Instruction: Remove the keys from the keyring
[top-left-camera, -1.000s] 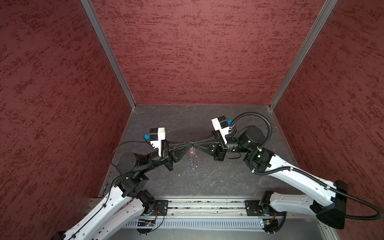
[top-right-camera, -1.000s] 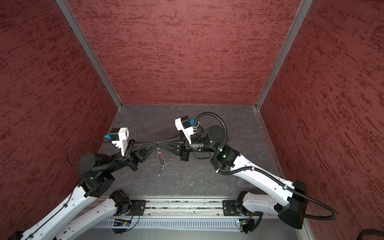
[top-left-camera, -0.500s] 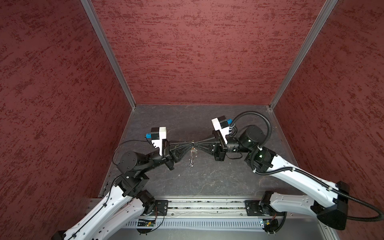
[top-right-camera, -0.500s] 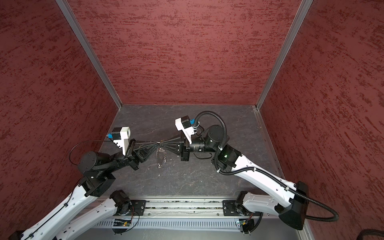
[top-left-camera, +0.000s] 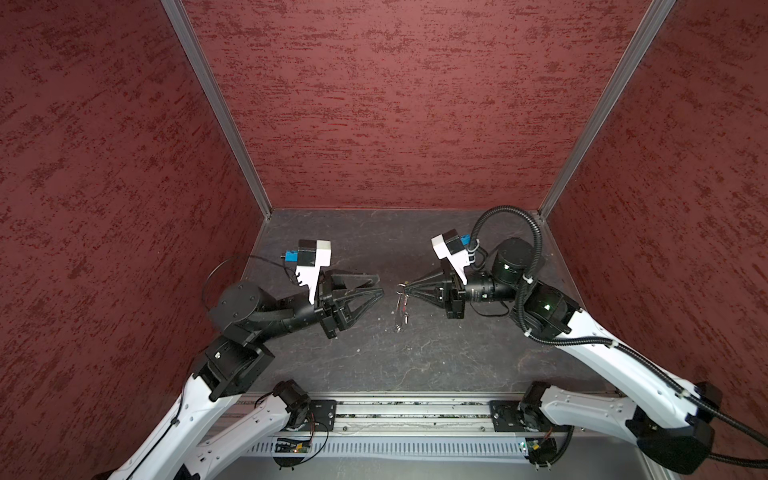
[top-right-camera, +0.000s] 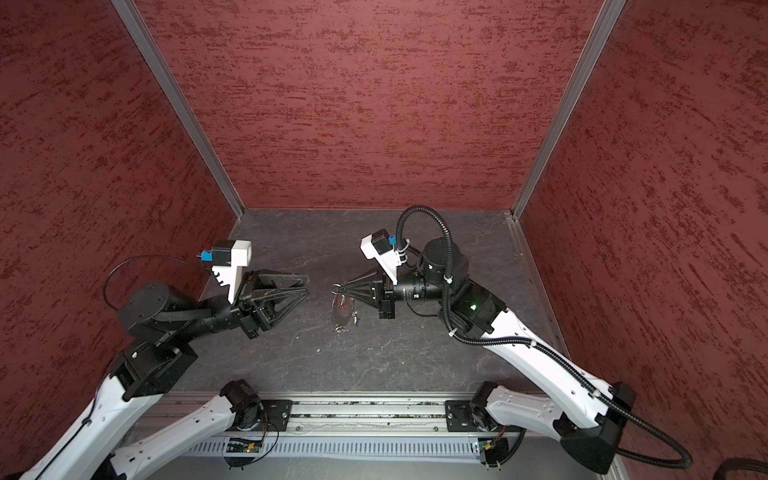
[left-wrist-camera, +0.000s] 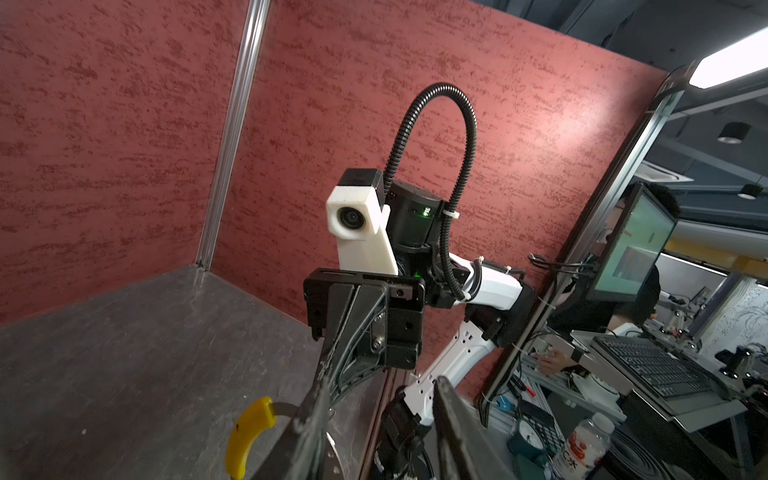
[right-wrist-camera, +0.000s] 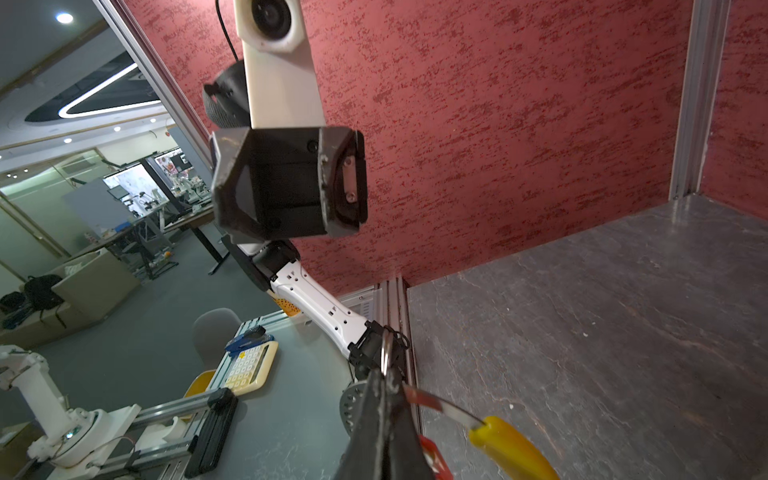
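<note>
Keyring (right-wrist-camera: 511, 449) hangs from the right gripper (right-wrist-camera: 382, 386), whose jaws pinch it shut, red-tagged key (right-wrist-camera: 432, 459) apparently unremoved; left gripper (top-left-camera: 380, 283) jaws parted, empty.

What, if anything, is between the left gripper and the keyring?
Nothing visible. In a top view the left gripper faces the keyring across a bare gap; the keyring hangs from the shut right gripper.

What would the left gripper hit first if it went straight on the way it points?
Likely the top of the keyring pinched in the right gripper, straight across a short gap; relative height is unclear.
</note>
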